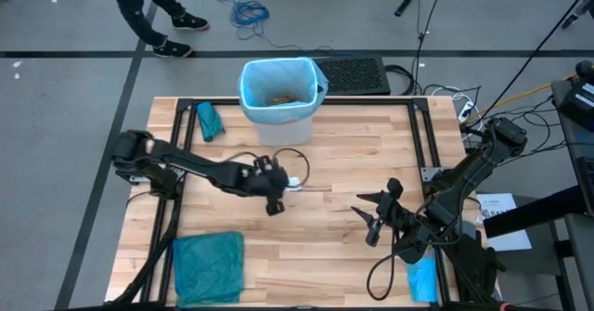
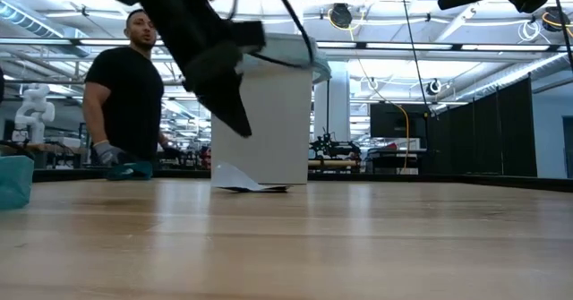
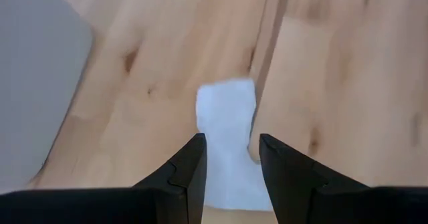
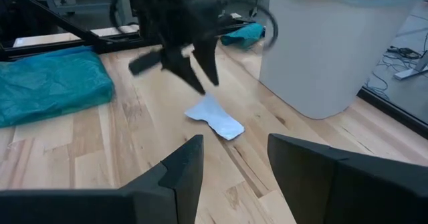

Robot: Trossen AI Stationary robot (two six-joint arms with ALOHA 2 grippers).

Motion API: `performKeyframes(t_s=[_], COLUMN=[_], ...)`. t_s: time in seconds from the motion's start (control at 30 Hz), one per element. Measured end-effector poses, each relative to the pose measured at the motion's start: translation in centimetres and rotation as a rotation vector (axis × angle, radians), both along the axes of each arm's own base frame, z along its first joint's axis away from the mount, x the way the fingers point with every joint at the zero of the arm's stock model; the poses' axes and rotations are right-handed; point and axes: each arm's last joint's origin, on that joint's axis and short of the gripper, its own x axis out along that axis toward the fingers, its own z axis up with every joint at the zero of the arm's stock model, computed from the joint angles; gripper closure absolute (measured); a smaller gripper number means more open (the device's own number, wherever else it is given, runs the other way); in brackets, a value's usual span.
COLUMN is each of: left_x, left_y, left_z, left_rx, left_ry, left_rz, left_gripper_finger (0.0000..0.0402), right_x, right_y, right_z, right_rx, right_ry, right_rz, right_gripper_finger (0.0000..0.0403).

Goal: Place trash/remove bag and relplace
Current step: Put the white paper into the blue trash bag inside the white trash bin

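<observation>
Where it lines bin, bag looks sky-blue.

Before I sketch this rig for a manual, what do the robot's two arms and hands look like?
Both arms are black, slim and jointed, with black cables looping beside them. The left hand and right hand each end in two dark, flat fingers that taper to wedge-shaped tips. No markings show.

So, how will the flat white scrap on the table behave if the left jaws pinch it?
The white scrap looks thin and lies nearly flat on the table, so likely light and floppy. Its low edge may slide rather than lift. The left gripper hovers open above it.
</observation>
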Motion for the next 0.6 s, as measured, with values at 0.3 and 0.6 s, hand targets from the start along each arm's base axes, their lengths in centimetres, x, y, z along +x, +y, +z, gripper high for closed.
performKeyframes(t_s=[0.3, 0.6], left_x=[-5.6, -6.7], left_y=[1.9, 2.8], left_z=[-1.2, -3.5], left_rx=[-0.225, -0.312], left_ry=[-0.339, -0.392], left_rz=[0.132, 0.190], left_gripper_finger=[0.0267, 0.0267], right_x=[-0.1, 0.0], right_y=[-0.1, 0.0], right_z=[-0.1, 0.0], right_rx=[-0.010, 0.011], right_ry=[0.009, -0.004], right_rz=[-0.001, -0.009], right_gripper_finger=[0.0243, 0.0243])
